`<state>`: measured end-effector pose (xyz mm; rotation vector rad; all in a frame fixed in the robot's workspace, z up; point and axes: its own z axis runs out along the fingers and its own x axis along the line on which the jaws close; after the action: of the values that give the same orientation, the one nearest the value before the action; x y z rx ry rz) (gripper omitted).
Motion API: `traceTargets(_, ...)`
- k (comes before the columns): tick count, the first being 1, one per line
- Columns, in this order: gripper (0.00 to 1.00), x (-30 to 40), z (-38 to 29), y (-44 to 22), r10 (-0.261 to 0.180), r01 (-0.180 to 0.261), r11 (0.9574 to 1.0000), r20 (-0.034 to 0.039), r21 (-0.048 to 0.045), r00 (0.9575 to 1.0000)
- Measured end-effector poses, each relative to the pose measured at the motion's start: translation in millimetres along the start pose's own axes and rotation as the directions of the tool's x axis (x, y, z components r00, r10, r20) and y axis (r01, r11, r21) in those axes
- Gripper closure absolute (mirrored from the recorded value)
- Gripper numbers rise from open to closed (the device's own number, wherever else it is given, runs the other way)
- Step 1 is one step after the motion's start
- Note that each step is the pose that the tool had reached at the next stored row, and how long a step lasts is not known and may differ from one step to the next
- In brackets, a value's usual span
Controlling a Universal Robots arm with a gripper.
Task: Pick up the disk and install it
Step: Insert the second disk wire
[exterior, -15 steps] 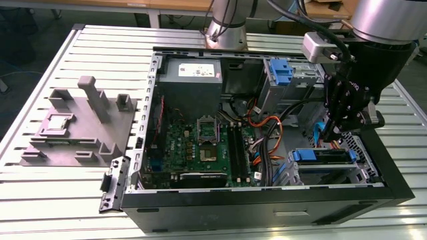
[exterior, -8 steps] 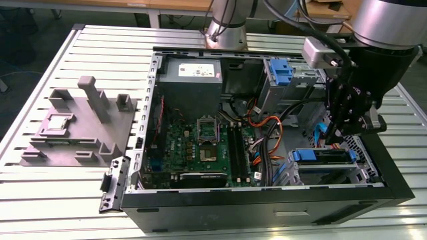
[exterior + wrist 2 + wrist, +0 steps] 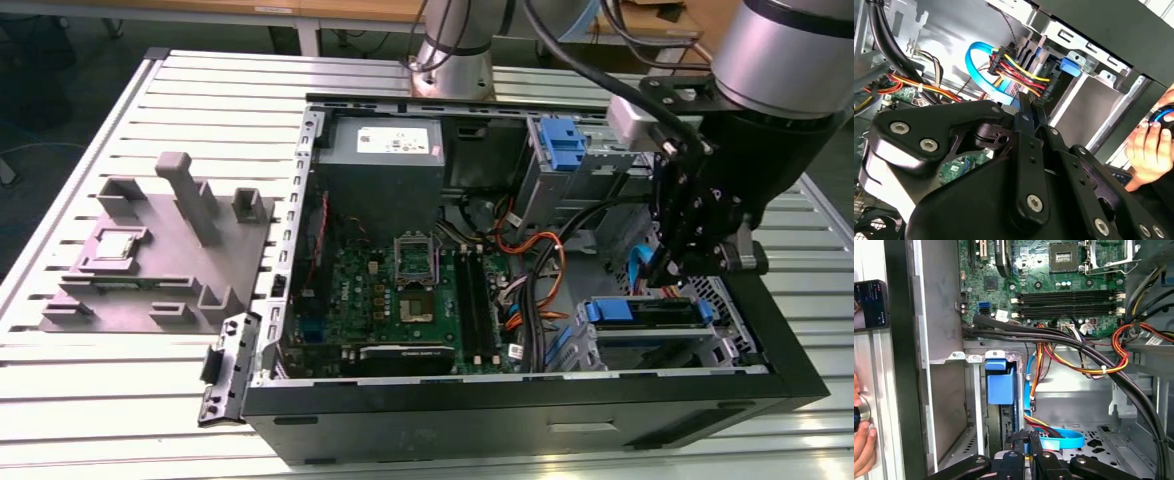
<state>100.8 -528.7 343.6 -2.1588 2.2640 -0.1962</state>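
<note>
The disk (image 3: pixel 650 314) sits in the silver metal bay (image 3: pixel 667 350) at a corner of the open computer case (image 3: pixel 534 420), on the exterior view's right. It seems to stand on its thin edge in a slot. Its long side runs from the exterior view's left to its right. From above it shows a dark strip in the middle with a blue plastic tab at each end. In the first wrist view the disk (image 3: pixel 1001 390) shows one smooth blue tab, boxy in shape, with a thin dark edge beside it, between shiny metal walls.

The gripper (image 3: pixel 663 272) hangs down inside the case, just beside the disk. In both wrist views its black metal fingers (image 3: pixel 1021 112) are thin and flat, with round screws. The gripper (image 3: pixel 1029 442) has its fingers almost pressed together, and something thin seems to be held between them. They point at a bunch of red, yellow and black wires (image 3: pixel 1019 70) and a flat, bendy blue cable (image 3: pixel 1064 441).

The green board (image 3: pixel 400 290) lies flat in the case, bumpy with little parts. A grey box (image 3: pixel 380 150) sits at the far end. The case stands on a table (image 3: pixel 107 400) of long pale metal slats. A person's hand (image 3: pixel 1149 145) holds something round by the case.
</note>
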Motion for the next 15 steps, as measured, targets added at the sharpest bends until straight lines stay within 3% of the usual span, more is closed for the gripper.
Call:
traceTargets(10, 0.84, 12.8, 1.9, 1.8, -0.001, 0.001, 1.0000, 0.0056, 0.0055, 1.0000)
traceTargets(15, 0.84, 17.6, 3.6, 1.7, 0.000, -0.001, 1.0000, 0.0195, 0.0049, 0.9998)
